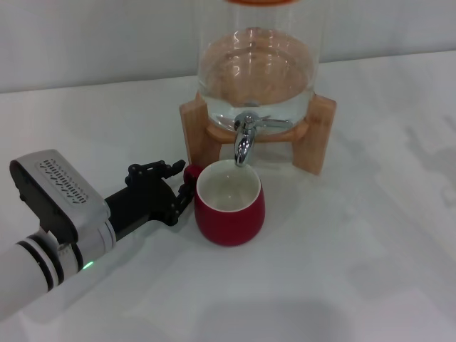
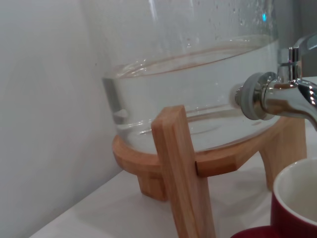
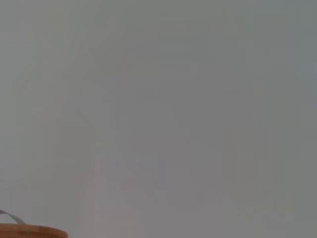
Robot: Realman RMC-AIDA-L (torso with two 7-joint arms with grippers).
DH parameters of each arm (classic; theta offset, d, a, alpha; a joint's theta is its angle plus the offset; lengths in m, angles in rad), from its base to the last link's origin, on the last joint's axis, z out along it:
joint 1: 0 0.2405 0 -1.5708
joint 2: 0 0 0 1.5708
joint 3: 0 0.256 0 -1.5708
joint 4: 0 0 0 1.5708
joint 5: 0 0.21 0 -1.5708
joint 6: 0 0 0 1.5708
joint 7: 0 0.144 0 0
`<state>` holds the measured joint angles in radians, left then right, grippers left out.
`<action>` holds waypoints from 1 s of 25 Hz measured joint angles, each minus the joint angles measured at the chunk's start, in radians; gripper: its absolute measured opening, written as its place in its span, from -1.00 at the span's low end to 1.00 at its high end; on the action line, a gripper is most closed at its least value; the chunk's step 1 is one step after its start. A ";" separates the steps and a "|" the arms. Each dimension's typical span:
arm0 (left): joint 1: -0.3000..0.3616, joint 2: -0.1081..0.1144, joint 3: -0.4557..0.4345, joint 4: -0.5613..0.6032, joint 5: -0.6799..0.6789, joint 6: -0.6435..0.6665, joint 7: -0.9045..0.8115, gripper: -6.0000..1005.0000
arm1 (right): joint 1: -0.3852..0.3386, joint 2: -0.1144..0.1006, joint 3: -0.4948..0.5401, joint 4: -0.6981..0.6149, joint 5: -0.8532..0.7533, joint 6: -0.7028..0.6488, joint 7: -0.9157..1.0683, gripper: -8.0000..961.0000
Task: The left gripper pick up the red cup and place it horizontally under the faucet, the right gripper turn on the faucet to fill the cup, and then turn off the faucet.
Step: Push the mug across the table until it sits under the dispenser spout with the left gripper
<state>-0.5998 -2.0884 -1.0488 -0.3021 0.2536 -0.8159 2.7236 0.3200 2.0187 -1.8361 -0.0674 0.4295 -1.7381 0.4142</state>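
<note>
White counter [image 1: 370,271] at frame centre: red cup [image 1: 229,203] upright beneath the faucet [image 1: 244,139] of the glass dispenser [image 1: 256,68] on its wooden stand [image 1: 324,135]. Left hand [image 1: 187,187], lower left, pinches the cup's handle. Right hand unseen.

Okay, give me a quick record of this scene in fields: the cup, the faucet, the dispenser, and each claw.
red cup: upright on the white table, opening below the spout, no water visible inside
faucet: chrome, no water running
glass dispenser: holds water, on wooden stand
left claw: at the cup's handle, fingers around it
right claw: not in view
</note>
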 joint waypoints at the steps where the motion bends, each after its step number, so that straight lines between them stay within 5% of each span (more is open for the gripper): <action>1: 0.000 0.000 0.000 0.000 0.000 0.000 0.000 -0.47 | 0.000 0.000 0.000 0.000 0.000 0.000 0.000 0.78; 17: 0.009 -0.003 0.000 -0.003 -0.001 0.025 0.001 -0.16 | 0.001 0.000 0.001 0.000 0.000 0.000 0.000 0.78; 25: 0.016 -0.001 -0.003 -0.003 -0.002 0.036 0.003 -0.16 | 0.002 0.000 0.000 0.000 0.000 0.000 0.000 0.78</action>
<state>-0.5840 -2.0889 -1.0521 -0.3056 0.2516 -0.7795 2.7266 0.3222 2.0187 -1.8362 -0.0674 0.4295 -1.7378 0.4141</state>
